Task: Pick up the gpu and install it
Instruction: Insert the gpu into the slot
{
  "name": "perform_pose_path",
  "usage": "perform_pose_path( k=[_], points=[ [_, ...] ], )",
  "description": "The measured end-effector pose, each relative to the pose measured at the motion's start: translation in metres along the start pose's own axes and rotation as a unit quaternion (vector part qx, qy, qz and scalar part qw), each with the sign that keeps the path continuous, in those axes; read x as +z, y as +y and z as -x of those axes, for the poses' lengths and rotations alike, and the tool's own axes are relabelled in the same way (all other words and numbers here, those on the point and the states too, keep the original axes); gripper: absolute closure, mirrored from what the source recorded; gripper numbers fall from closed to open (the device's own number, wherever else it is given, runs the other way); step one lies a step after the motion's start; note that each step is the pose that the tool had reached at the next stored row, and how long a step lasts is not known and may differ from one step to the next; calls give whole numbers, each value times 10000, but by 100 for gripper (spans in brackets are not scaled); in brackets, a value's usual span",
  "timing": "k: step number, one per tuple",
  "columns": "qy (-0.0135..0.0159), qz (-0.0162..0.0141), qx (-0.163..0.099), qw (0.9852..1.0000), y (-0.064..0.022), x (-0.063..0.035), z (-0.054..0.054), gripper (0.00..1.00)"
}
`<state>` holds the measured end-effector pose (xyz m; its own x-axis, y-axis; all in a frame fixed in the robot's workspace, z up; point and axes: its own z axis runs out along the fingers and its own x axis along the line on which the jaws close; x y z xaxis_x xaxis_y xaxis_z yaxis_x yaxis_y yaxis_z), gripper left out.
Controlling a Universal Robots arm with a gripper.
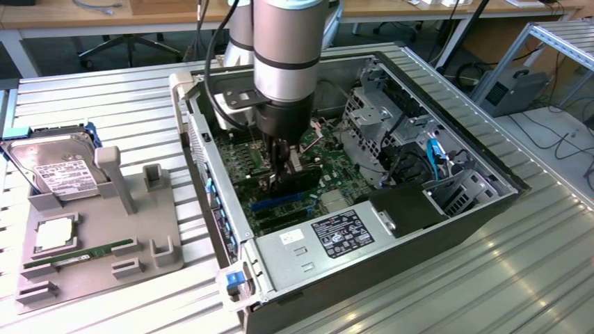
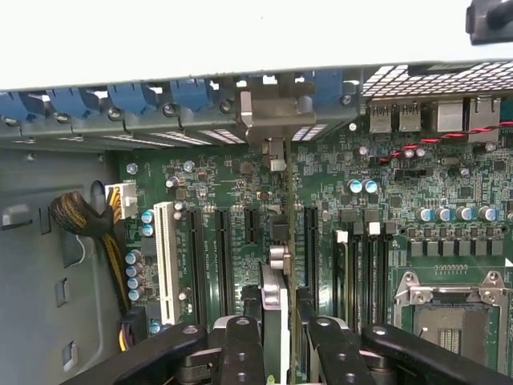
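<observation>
You're deep inside the computer case now, arm reaching straight down over the motherboard. Your gripper is clamped on the gpu, fingers pressed on either side of the thin dark card, which stands on edge between them. In the wrist view the gpu runs edge-on away from the gripper toward the rear wall of the case, and its pale metal bracket sits up against the slot openings there, beside the blue retention clips. The card's lower edge lines up with the black expansion slots on the motherboard, next to the white slot; whether it is fully seated, you can't tell from here. Further along the motherboard from the card lie the memory slots and the open CPU socket. In the exterior view the power supply with its black label sits at the near end of the case, just below the gpu. Outside the case, on the exterior view's left, the grey parts tray rests on the counter, carrying the hard drive, a CPU and the green memory stick, well apart from the case.
</observation>
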<state>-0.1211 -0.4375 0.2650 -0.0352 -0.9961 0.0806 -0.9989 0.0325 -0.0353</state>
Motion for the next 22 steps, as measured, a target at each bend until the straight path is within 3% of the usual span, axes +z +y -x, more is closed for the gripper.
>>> perform_pose_path(
  k=[9, 19, 22],
  points=[
    [1, 1, 1, 10000, 70, 6, -2, 73],
    [-1, 1, 0, 10000, 71, 9, -8, 73],
    [-4, 2, 0, 10000, 27, 10, -7, 73]
  ],
)
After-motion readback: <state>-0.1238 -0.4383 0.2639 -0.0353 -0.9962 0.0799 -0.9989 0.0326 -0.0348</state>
